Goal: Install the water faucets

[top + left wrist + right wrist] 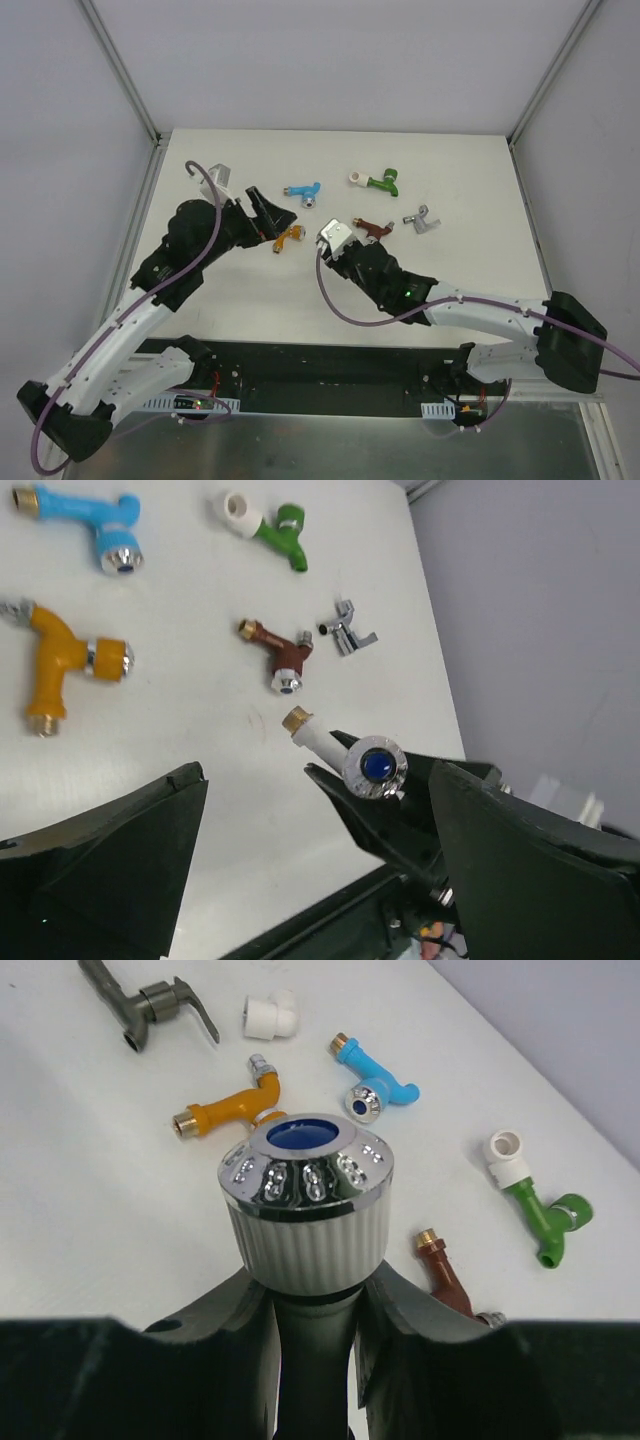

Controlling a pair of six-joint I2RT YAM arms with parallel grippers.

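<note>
My right gripper [315,1300] is shut on the white faucet [305,1200], just under its ribbed knob with the chrome, blue-centred cap, and holds it above the table. It also shows in the left wrist view [350,755]. My left gripper [320,870] is open and empty, high above the table and close beside the right one [335,245]. The orange [287,237], blue [303,192], green [384,183], brown [374,228] and small silvery [422,219] faucets lie on the table. A dark grey faucet [150,1005] lies farther left, hidden in the top view.
A short white pipe fitting [355,179] sits on the green faucet's end. A second white fitting [270,1015] lies beside the dark grey faucet. The white table [460,290] has frame posts at its back corners and walls on both sides.
</note>
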